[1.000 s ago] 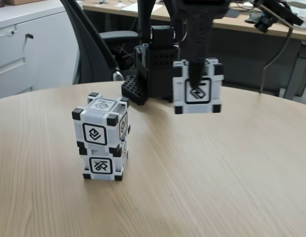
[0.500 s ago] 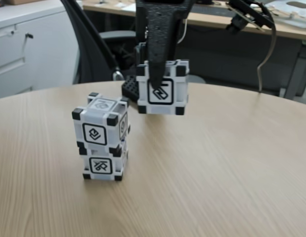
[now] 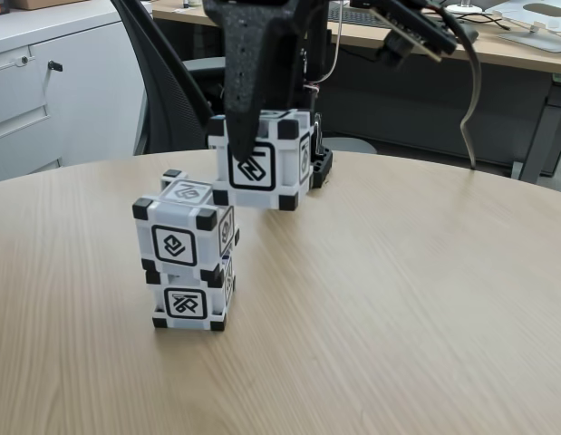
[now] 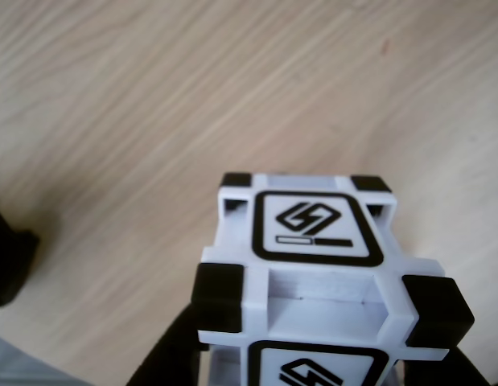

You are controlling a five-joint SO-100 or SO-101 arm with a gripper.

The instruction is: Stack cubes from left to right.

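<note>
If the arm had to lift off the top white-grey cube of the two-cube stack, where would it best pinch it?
Probably from straight above, fingers closing on two opposite side faces of the top white-grey plastic cube. Its top face is bare, its sides flat and parallel, and it sits slightly askew on the lower cube, so a sideways approach might topple the stack. The gripper is occupied with the third cube.

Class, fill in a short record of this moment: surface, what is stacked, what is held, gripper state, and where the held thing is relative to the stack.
surface: round light wooden table
stack: two white-grey plastic cubes with black corners, upper cube on lower cube
held: third matching cube, in the air
gripper: black gripper shut on third cube
relation: held cube above and right of the stack in the fixed view, apart from it
</note>
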